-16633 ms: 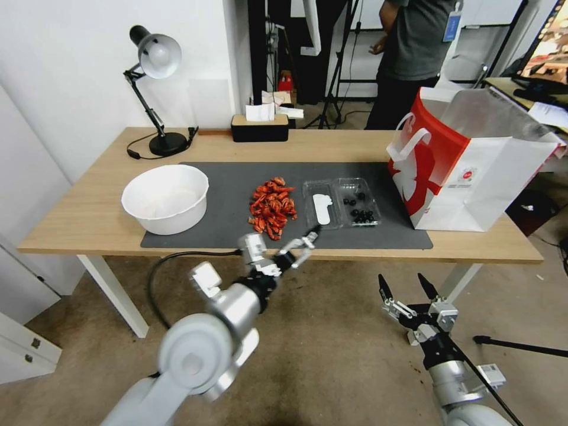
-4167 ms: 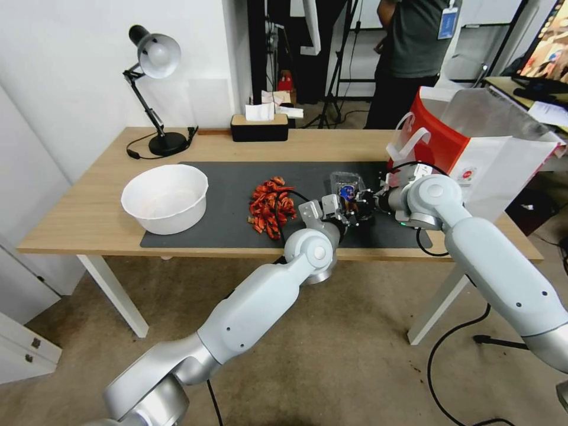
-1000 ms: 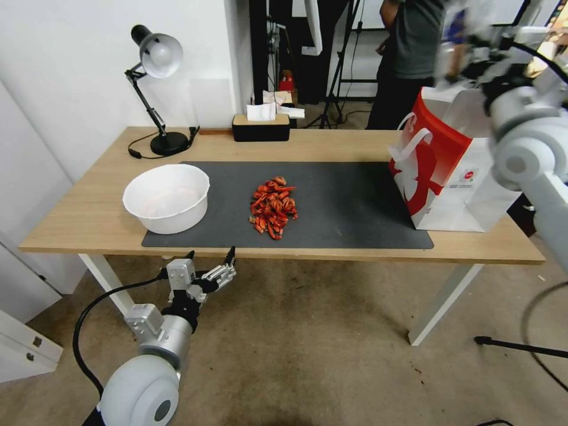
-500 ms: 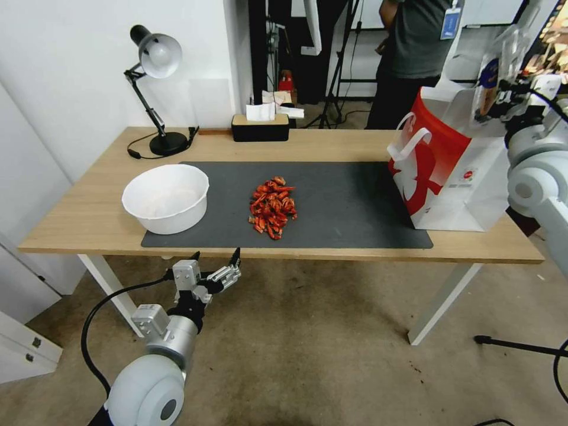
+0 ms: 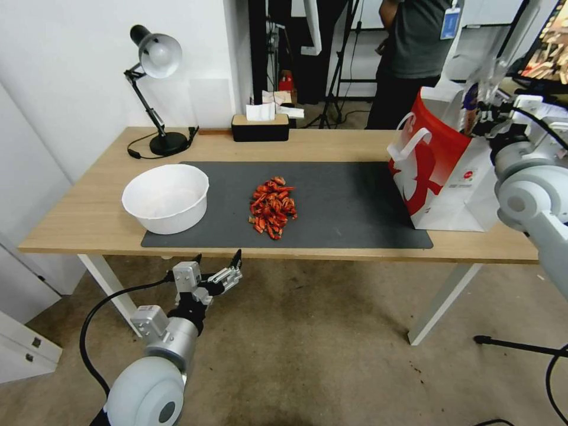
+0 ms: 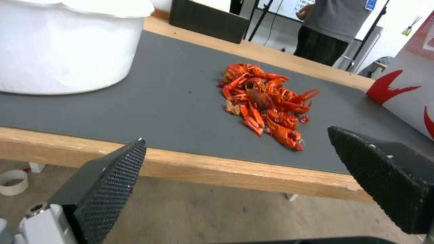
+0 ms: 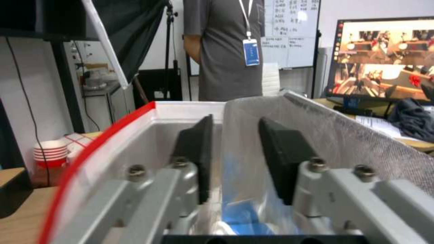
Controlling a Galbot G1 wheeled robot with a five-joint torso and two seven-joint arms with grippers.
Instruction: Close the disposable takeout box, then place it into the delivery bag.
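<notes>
The right gripper (image 7: pixel 230 162) has just let go of the closed disposable takeout box (image 7: pixel 242 176), upright over the open delivery bag (image 5: pixel 455 171); the wrist view reveals the bag's foil lining (image 7: pixel 361 142). The left gripper (image 5: pixel 216 260) hangs spread wide in front of the table (image 5: pixel 77 219) edge, facing the crayfish pile (image 6: pixel 267 101).

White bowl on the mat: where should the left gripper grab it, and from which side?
Probably the near rim of the white bowl, from above, one finger inside, one outside: it stands upright, open, and looks too wide to span. The left gripper hangs open just in front of the table edge.
</notes>
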